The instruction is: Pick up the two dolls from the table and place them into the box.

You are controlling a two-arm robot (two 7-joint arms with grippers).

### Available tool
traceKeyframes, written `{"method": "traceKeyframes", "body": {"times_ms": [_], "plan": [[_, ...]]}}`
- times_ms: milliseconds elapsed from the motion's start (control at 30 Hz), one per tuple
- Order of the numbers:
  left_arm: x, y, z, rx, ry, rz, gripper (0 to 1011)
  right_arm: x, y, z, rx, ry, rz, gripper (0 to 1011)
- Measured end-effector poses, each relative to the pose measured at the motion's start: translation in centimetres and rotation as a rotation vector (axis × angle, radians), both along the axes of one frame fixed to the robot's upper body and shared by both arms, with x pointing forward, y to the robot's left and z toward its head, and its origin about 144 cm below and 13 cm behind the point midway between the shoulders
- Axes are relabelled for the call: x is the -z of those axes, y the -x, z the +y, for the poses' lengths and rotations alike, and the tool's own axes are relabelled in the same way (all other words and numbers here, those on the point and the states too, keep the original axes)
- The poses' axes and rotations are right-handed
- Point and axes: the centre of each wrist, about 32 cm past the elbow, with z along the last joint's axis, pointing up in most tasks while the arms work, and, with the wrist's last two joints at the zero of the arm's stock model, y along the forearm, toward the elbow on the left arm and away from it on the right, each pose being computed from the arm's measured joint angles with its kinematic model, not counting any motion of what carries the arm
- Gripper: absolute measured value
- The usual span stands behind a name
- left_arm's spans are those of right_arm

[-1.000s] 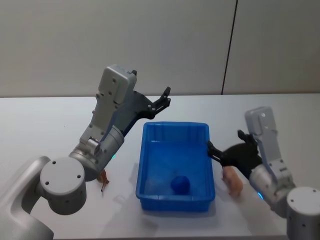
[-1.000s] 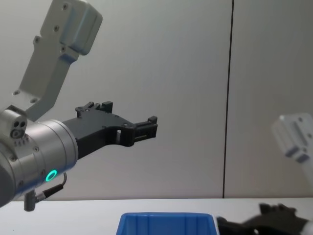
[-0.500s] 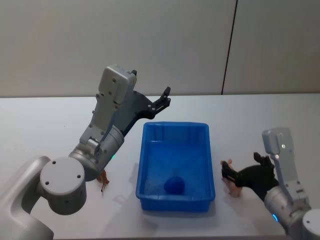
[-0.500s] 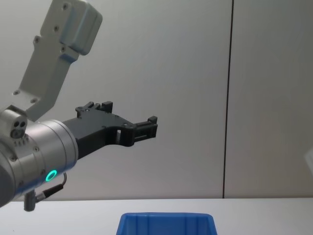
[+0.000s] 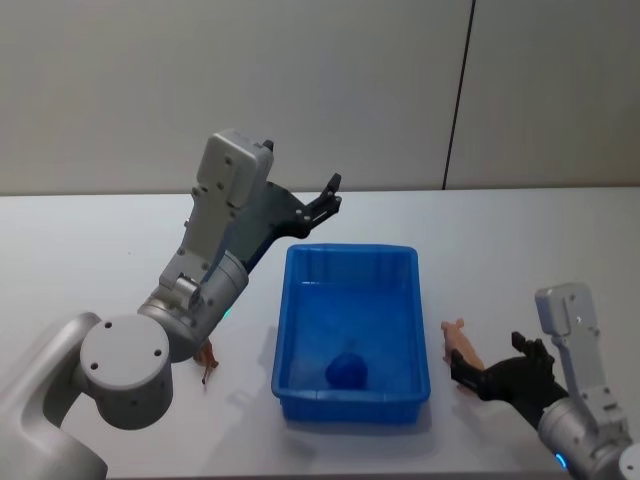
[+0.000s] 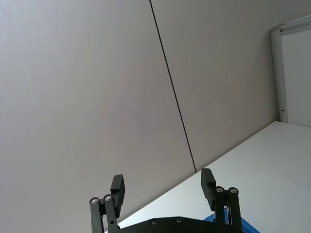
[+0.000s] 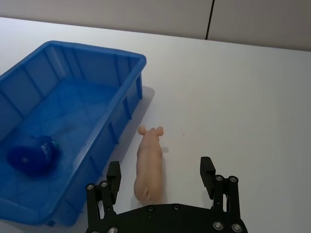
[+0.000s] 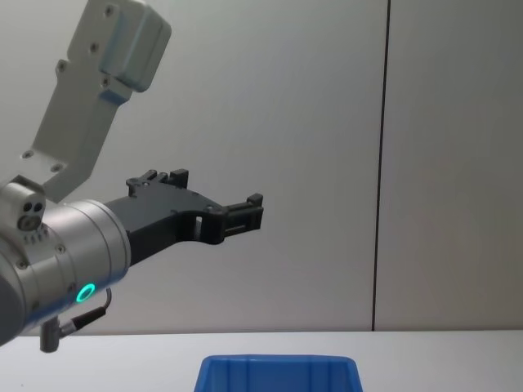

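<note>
The left arm [image 5: 200, 290] and right arm [image 5: 572, 330] were silver-grey with round joints; a green ring light [image 8: 85, 292] glowed on the left. The left gripper [image 5: 335, 192] and right gripper [image 7: 160, 166] were matte black, silver-screwed.

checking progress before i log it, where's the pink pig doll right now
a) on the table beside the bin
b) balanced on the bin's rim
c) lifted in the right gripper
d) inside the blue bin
a: the pink pig doll lies on the table just outside the box, between the open fingers of the right gripper, not lifted.
</note>
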Motion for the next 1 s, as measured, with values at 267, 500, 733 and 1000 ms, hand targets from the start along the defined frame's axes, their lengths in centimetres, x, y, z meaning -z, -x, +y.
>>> {"method": "traceKeyframes", "body": {"times_ms": [267, 500, 733, 1000], "plan": [[0.0, 0.0, 0.0, 0.000, 0.000, 0.000, 1000, 1.7, -0.3, -0.7, -0.034, -0.021, 0.003, 1001], [0.0, 0.0, 0.0, 0.000, 0.000, 0.000, 1000, 3.0, -0.8, -1.0, -0.049, -0.029, 0.005, 1001], [0.0, 0.0, 0.0, 0.000, 0.000, 0.000, 1000, 4.1, -1.6, -0.9, -0.062, -0.028, 0.004, 1001], [0.0, 0.0, 0.0, 0.000, 0.000, 0.000, 1000, 4.9, -2.5, -0.5, -0.076, -0.023, 0.005, 856]]}}
